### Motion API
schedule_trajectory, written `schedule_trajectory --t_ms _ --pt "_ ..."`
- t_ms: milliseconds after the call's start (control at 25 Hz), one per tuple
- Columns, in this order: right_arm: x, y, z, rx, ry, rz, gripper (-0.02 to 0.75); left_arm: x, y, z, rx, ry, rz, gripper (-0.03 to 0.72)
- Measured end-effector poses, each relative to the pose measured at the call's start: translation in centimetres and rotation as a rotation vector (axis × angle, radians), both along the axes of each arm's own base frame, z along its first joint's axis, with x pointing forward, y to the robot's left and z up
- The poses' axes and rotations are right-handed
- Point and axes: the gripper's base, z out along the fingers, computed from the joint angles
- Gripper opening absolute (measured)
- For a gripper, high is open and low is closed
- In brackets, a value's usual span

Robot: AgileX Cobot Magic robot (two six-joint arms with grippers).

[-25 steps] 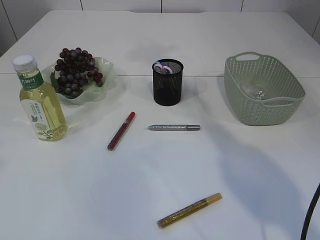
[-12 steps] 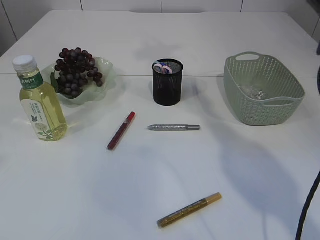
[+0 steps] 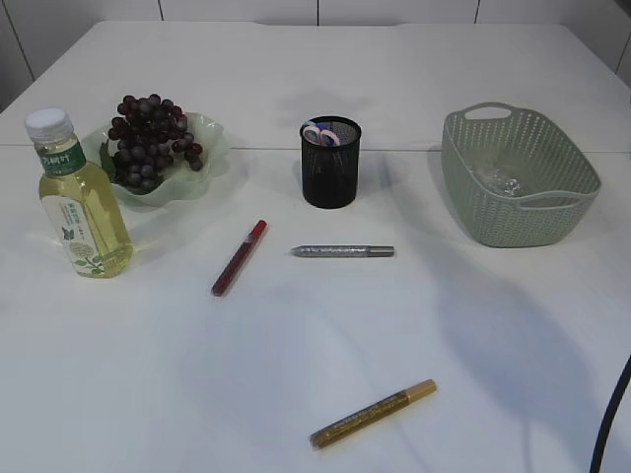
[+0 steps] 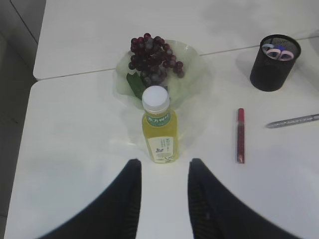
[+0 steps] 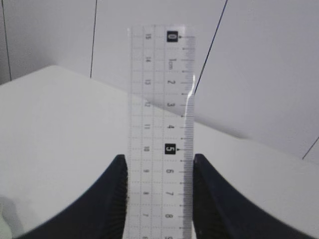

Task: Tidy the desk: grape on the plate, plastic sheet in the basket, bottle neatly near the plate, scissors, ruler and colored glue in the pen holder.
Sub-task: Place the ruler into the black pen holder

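My right gripper is shut on a clear ruler, which stands up between its fingers against a white wall. My left gripper hangs open high over the table, well back from the yellow bottle, holding nothing. Dark grapes lie on the pale green plate, and the bottle stands to its left front. Scissors handles stick out of the black mesh pen holder. A crumpled plastic sheet lies in the green basket. Red, silver and gold glue pens lie on the table.
Neither arm shows in the exterior view; only a black cable curves in at the lower right edge. The table's left edge runs well away from the bottle in the left wrist view.
A dark part at the exterior view's right edge has left the frame and the cable at lower right has shifted slightly. Nothing on the table has moved.
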Motion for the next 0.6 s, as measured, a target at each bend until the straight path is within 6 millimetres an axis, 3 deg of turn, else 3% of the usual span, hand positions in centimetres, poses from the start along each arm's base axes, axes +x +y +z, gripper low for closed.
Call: schedule_trajectory --t_ms 200,480,600 --pt "-1.1 0.1 -0.2 -0.035 0.137 0.046 0.305 0.1 -0.1 0.1 -0.004 -0.016 -0.004 0.237" --pt "-3.8 -0.3 2.8 -0.013 0.198 0.104 0.305 0.1 0.0 0.1 -0.001 -0.017 -0.004 0.237" --pt "-4.4 -0.4 3.1 -0.007 0.239 0.113 0.305 0.1 -0.1 0.1 -0.008 -0.014 -0.007 0.237"
